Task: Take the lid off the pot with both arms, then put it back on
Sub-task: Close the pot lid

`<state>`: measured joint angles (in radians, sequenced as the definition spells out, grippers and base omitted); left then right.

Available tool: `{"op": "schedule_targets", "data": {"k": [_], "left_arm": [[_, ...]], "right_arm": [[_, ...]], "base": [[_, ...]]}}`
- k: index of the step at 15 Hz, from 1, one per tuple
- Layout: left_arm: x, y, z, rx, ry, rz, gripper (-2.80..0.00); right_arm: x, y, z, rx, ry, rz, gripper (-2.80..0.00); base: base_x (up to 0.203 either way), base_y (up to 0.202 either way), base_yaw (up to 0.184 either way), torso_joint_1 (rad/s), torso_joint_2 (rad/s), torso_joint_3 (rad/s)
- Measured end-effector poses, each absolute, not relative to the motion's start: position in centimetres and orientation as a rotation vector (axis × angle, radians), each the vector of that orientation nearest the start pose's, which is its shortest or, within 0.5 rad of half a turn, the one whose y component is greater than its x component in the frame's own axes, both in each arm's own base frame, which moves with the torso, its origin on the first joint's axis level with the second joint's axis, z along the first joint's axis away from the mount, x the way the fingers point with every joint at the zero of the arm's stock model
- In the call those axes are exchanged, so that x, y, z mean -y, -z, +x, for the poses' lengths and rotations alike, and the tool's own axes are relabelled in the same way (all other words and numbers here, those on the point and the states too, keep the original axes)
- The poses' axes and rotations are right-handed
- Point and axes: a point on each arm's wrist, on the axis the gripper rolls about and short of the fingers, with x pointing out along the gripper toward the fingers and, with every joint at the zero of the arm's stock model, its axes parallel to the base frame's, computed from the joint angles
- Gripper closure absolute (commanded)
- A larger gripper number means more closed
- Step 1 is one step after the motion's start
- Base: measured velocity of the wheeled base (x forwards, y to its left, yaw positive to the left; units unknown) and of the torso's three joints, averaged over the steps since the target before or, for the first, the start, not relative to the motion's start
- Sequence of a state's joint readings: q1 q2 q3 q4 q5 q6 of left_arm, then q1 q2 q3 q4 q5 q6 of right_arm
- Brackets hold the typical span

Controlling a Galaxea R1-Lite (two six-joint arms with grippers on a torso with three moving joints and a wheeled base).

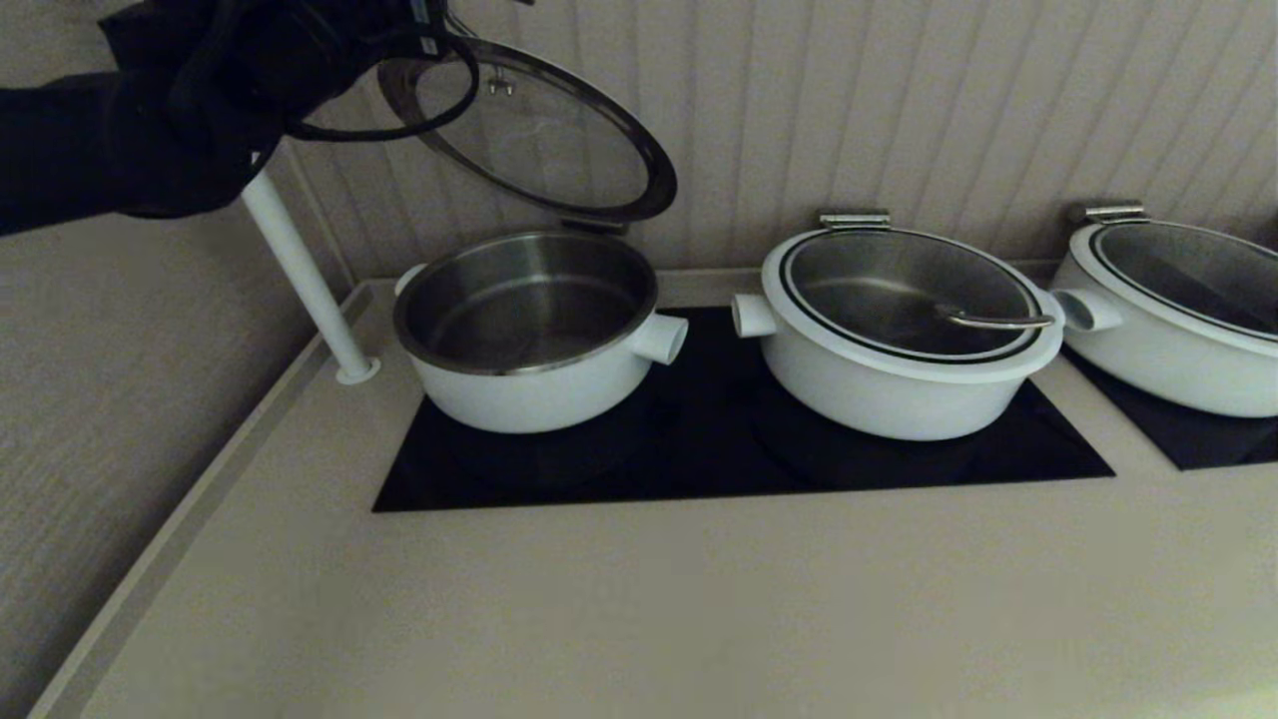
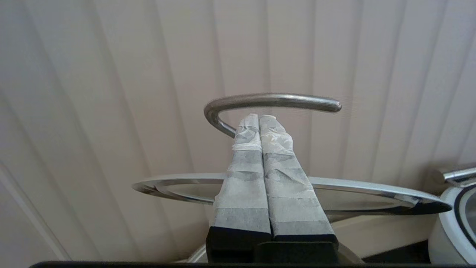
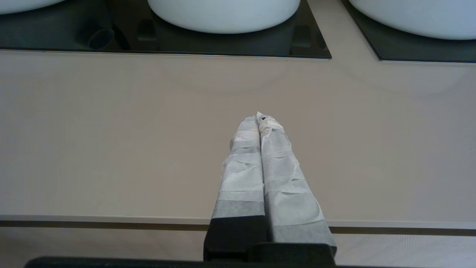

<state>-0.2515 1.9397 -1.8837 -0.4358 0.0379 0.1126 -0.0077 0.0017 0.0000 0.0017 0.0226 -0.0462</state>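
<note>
Lid (image 1: 559, 140) raised, tilted above pot (image 1: 529, 335).
Left gripper (image 2: 259, 118) closed under its wire handle (image 2: 267, 101); right gripper (image 3: 259, 120) closed over bench (image 3: 148, 130).

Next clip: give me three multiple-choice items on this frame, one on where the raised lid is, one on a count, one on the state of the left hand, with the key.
1. Where is the lid?
A. tilted up above the pot
B. flat on the counter
C. on the middle pot

2. How many white pots show in the head view?
A. one
B. two
C. three

3. The left hand is:
A. wide open
B. shut at the lid's wire handle
C. out of view

Key: 1 A, the lid hangs tilted over the open steel bowl; 2 C, three stand in a row; 3 B, its taped fingers meet at the handle's bend.
</note>
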Motion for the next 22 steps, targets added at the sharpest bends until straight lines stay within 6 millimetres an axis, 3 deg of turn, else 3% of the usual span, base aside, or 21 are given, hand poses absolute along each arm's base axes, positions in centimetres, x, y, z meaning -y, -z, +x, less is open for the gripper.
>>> {"op": "schedule_targets", "data": {"k": [22], "left_arm": [[9.3, -35.8, 38.8, 0.276, 0.18, 0.099, 0.0]], "right_arm": [[-0.1, -7.5, -2.3, -0.003, -0.015, -0.046, 0.0]], "base": [[0.0, 0.0, 0.0, 0.0, 0.0, 0.0]]}}
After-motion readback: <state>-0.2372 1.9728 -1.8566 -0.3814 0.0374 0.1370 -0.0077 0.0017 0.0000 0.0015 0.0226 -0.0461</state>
